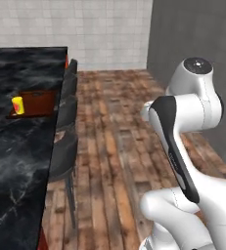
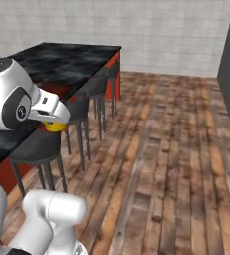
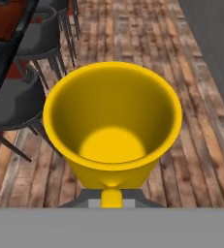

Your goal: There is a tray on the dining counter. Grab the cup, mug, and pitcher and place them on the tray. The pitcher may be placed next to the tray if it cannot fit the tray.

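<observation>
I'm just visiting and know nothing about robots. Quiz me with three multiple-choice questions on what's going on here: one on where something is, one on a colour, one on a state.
1. Where does the small cup stand?
A. On the floor
B. On the tray on the black counter
C. On a stool

2. What colour is the mug the robot carries?
A. Yellow
B. Blue
C. White

3. What is inside that mug?
A. Orange juice
B. Nothing, it is empty
C. A spoon

Answers:
1. B: the left base view shows the cup standing on the reddish-brown tray on the counter.
2. A: in the hand view the mug is yellow inside and out.
3. B: the hand view looks straight into the mug and shows its bare bottom.
</observation>
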